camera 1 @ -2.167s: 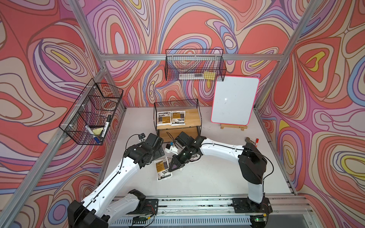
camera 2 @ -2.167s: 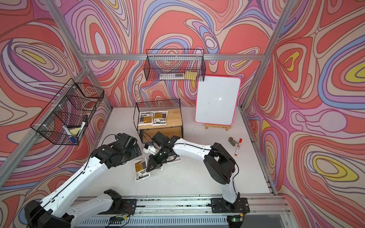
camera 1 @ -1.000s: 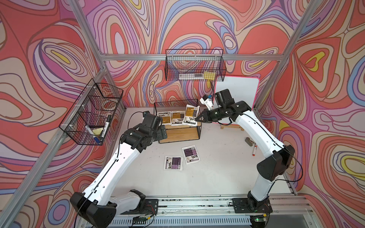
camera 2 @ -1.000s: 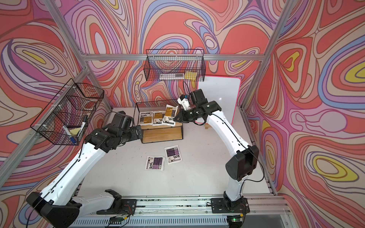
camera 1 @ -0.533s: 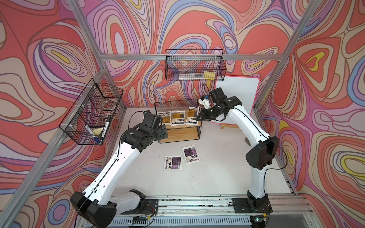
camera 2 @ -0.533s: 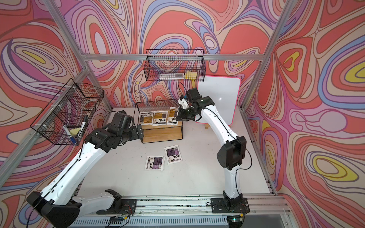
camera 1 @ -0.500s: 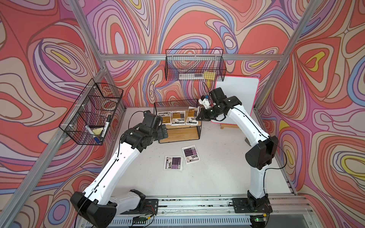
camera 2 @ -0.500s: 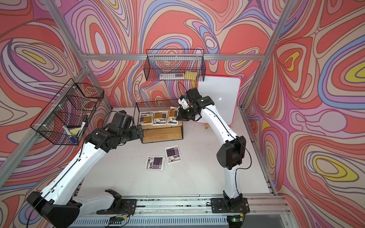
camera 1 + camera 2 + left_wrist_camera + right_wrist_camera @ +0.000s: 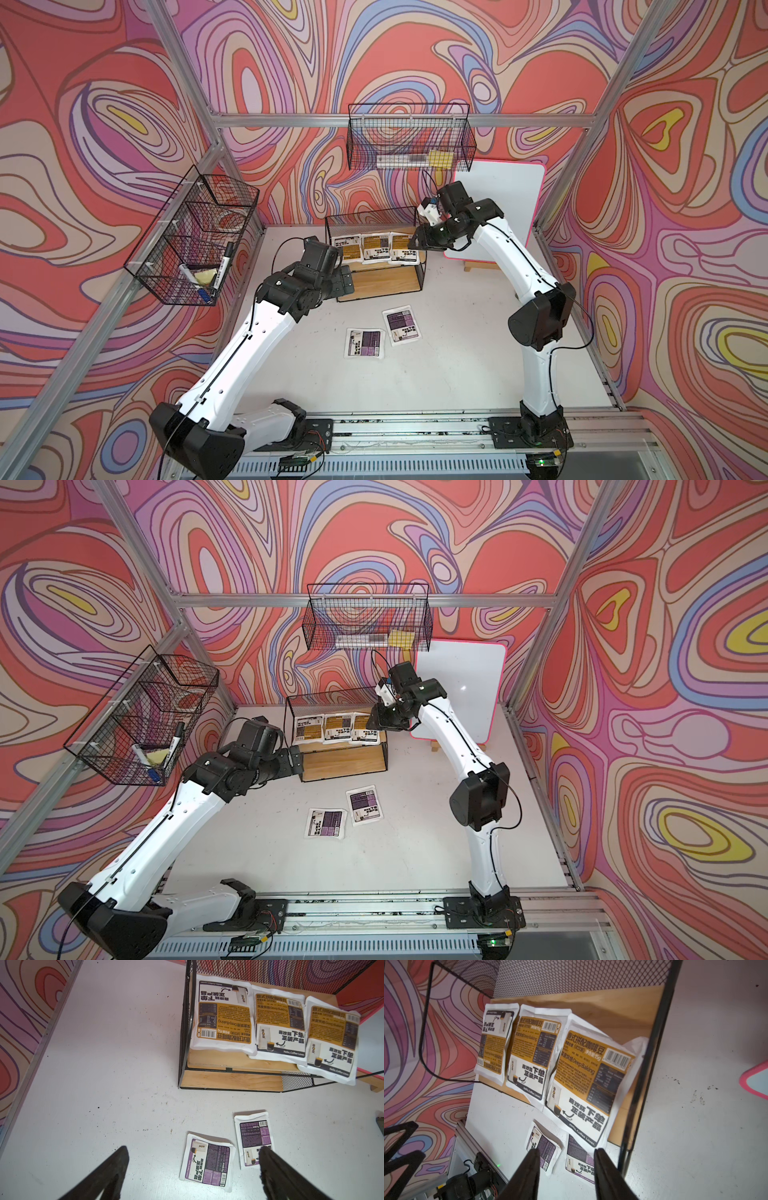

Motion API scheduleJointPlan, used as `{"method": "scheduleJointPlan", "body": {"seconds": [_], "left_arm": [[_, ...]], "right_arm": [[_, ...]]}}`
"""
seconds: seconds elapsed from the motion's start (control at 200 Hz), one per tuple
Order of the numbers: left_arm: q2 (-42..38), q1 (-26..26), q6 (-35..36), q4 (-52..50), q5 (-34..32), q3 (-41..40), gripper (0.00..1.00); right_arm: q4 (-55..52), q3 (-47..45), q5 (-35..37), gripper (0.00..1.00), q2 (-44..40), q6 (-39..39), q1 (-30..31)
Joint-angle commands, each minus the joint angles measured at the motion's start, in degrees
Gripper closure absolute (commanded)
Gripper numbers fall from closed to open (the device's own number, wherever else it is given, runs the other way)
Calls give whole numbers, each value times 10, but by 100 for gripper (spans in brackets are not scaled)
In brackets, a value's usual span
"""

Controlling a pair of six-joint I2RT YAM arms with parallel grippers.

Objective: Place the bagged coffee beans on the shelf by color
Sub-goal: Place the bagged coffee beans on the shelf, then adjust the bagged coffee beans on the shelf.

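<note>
The shelf [image 9: 378, 283] stands at the back of the table. Three orange bagged coffee beans lie in a row on its top board: left [image 9: 348, 248], middle [image 9: 375, 248] and right [image 9: 403, 250]; the right one [image 9: 589, 1076] overhangs the front edge. Two purple bags [image 9: 365, 343] [image 9: 402, 325] lie flat on the table in front. My right gripper [image 9: 415, 242] [image 9: 564, 1152] hovers open just above the right orange bag, with nothing between its fingers. My left gripper [image 9: 345, 281] [image 9: 193, 1149] hangs open beside the shelf's left end, holding nothing.
A whiteboard [image 9: 498, 216] leans on its stand right of the shelf, behind my right arm. One black wire basket [image 9: 409, 143] hangs on the back wall. Another [image 9: 195, 241], on the left wall, holds markers.
My right gripper carried the third orange bag onto the shelf's top board, then opened and let it go. The left arm has moved up and sideways, its gripper still open.
</note>
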Motion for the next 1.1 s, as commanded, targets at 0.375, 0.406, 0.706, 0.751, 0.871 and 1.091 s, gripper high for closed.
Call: {"method": "scheduleJointPlan", "body": {"seconds": [0.375,0.406,0.706,0.751,0.871,1.091], "left_arm": [[-19,3,-5,16,5,-13,1],[-18,3,-4,18,7,-12,1],[-9,3,-7,26,11,-11,1],[-8,3,-7,26,11,-11,1],[-7,3,-9,30,9,-13,1],[-4,3,-8,33,5,-16,1]], "right_arm": [[67,-42,11,53,-54,50,-8],[80,-60,7,52,-65,56,-6],[155,-158,106,51,-113,73,65],[158,-159,128,51,-109,73,75],[170,-165,180,51,-96,69,90],[188,-163,210,51,-67,70,98]]}}
